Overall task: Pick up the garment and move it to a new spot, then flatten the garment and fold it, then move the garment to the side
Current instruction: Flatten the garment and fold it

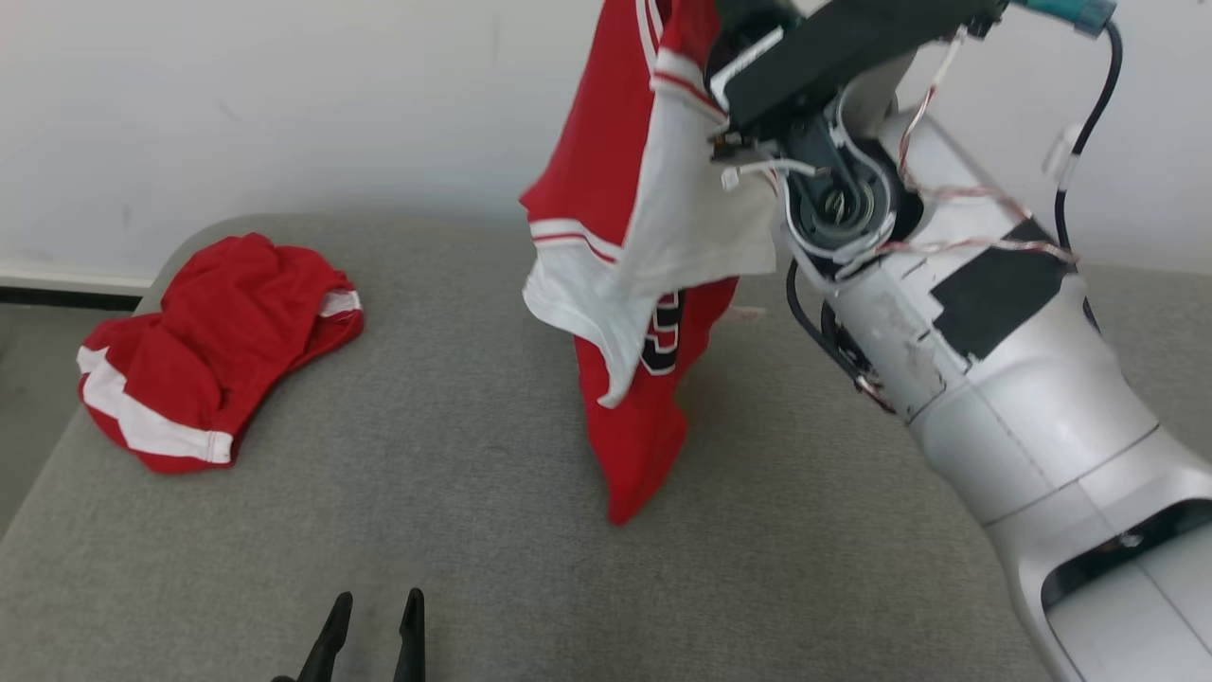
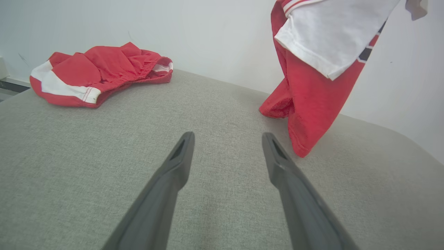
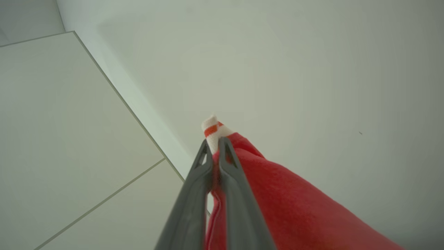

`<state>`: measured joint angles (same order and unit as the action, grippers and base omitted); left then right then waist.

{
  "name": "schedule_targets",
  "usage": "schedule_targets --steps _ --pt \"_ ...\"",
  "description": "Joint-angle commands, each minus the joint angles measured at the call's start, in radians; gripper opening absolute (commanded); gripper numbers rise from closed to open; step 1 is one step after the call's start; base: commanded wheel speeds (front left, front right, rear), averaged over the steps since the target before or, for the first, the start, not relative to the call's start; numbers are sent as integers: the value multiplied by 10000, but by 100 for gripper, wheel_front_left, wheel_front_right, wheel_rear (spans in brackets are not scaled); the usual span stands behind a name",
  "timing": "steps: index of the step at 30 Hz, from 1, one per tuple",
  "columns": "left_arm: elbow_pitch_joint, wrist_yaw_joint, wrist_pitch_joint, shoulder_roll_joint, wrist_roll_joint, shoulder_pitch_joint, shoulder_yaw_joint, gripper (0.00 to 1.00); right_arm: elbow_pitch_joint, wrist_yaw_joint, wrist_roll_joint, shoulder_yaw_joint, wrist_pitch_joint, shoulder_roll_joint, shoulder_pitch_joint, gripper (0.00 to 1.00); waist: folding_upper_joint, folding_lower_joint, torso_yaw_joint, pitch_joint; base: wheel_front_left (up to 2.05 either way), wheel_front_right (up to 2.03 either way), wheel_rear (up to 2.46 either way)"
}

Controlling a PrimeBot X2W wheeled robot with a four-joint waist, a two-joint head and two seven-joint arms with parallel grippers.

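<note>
A red and white garment [image 1: 625, 265] with a dark number on it hangs in the air, its lowest red corner reaching down to the grey cushion [image 1: 473, 455]. My right gripper [image 3: 215, 142] is shut on a white and red striped edge of it, held high and pointing sideways and slightly upward. The same garment [image 2: 312, 76] hangs to the right of my left fingers. My left gripper [image 1: 376, 606] is open and holds nothing, low over the near edge of the cushion [image 2: 104, 146]. My silver right arm [image 1: 966, 313] hides the garment's upper right part.
A second red and white piece of clothing [image 1: 204, 350] lies crumpled at the cushion's back left [image 2: 100, 71]. A pale wall [image 1: 284, 104] runs behind the cushion. The cushion's rounded left edge drops to the floor [image 1: 28, 398].
</note>
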<state>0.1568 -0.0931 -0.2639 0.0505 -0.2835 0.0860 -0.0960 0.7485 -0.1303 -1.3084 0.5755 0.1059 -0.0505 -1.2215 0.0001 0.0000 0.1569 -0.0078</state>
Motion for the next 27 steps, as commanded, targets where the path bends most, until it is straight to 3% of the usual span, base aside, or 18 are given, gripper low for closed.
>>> schedule_targets --steps 1,14,18,23,27 --pt "8 -15 -8 0 -20 -118 5 100 69 -9 -284 110 150 -1 -256 0 -1 0 278 153 0 0 0" --pt "-20 -24 -8 -2 -109 -189 21 100 500 -9 -5435 2398 1329 -3 -2439 0 -1 0 472 374 0 0 0" --pt "-15 16 -8 0 -168 -275 -38 100 2008 -9 -5761 2676 1583 -18 -2570 0 -1 0 401 473 0 0 0" --pt "-49 43 -8 0 -256 -475 -125 100 4387 -9 -5068 1890 1579 15 -2257 0 -1 0 289 709 0 0 0" --pt "-24 101 -8 0 -313 -534 -122 100 5090 -9 -4455 1290 1582 -357 -1247 0 -1 0 116 806 0 0 0"
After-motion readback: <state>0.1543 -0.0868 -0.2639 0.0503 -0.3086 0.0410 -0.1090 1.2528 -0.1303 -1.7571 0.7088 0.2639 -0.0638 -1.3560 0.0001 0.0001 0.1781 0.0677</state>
